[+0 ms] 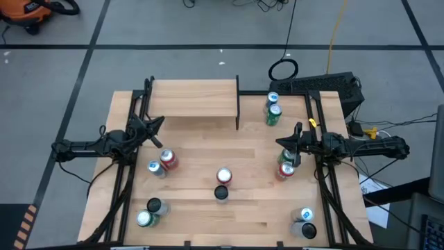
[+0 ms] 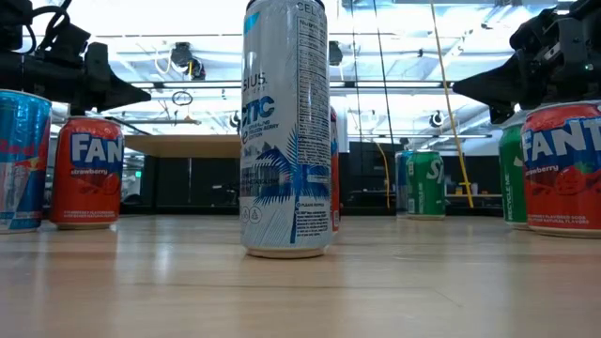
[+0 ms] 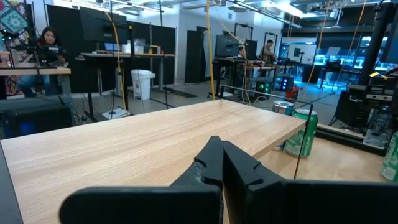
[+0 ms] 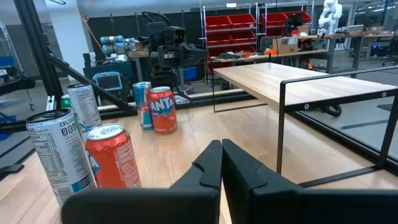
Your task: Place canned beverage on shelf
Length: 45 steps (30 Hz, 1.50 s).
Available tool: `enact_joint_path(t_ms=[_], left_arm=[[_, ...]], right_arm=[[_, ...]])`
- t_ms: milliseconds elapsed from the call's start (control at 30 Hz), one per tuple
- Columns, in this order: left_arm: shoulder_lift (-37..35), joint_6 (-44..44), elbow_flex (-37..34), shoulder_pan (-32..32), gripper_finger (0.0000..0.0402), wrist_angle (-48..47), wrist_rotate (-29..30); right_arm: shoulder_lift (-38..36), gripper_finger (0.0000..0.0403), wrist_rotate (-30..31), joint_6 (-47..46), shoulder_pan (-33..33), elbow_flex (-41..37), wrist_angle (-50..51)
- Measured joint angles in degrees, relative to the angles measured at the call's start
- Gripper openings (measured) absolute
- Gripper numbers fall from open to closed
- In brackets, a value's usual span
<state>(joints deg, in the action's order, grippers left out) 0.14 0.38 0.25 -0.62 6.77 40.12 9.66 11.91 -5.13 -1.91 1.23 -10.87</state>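
The shelf (image 1: 194, 97), a light-wood board on black metal uprights, stands at the table's far middle. It also shows in the left wrist view (image 3: 143, 143) and the right wrist view (image 4: 311, 81). My left gripper (image 1: 159, 123) is shut and empty, hovering just near of the shelf's left end. My right gripper (image 1: 281, 142) is shut and empty, above the table right of centre. A red Fanta can (image 1: 286, 170) and a green can (image 1: 288, 155) stand on their bases just near of it. A tall white can (image 2: 286, 127) stands upright at the table's middle.
A blue can and a green can (image 1: 273, 109) stand right of the shelf. A red can (image 1: 168, 160) and a blue can (image 1: 156, 169) stand at the left. More cans stand at the near left (image 1: 148, 213) and near right (image 1: 306, 222). Black frame rails (image 1: 326, 173) run along both sides.
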Motion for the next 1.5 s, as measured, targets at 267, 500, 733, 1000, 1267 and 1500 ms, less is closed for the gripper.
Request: enact_joint_path(t_ms=[267,500,733,1000,1267,1500], left_arm=[[-0.02,0.00,0.00,0.00,0.0000,0.00,0.00],[-0.02,0.00,0.00,0.02,0.0000,0.00,0.02],[-0.01,0.00,-0.01,0.00,0.0000,0.00,0.00],[-0.01,0.00,0.00,0.00,0.0000,0.00,0.00],[0.00,0.03,-0.01,0.00,0.0000,0.02,0.00],[0.00,0.02,-0.01,0.00,0.0000,0.31,0.00]], right_arm=[[0.01,0.0000,-0.01,-0.02,0.00,0.00,0.02],[0.01,0.0000,0.00,0.00,0.00,0.00,-0.01],[0.38,0.0000,0.01,-0.01,-0.02,-0.02,-0.03],[0.38,0.0000,0.00,-0.01,-0.02,-0.01,0.00],[0.38,0.0000,-0.01,-1.97,0.00,-0.01,-1.23],[0.36,0.0000,0.09,-11.90,-0.02,-0.01,-3.71]])
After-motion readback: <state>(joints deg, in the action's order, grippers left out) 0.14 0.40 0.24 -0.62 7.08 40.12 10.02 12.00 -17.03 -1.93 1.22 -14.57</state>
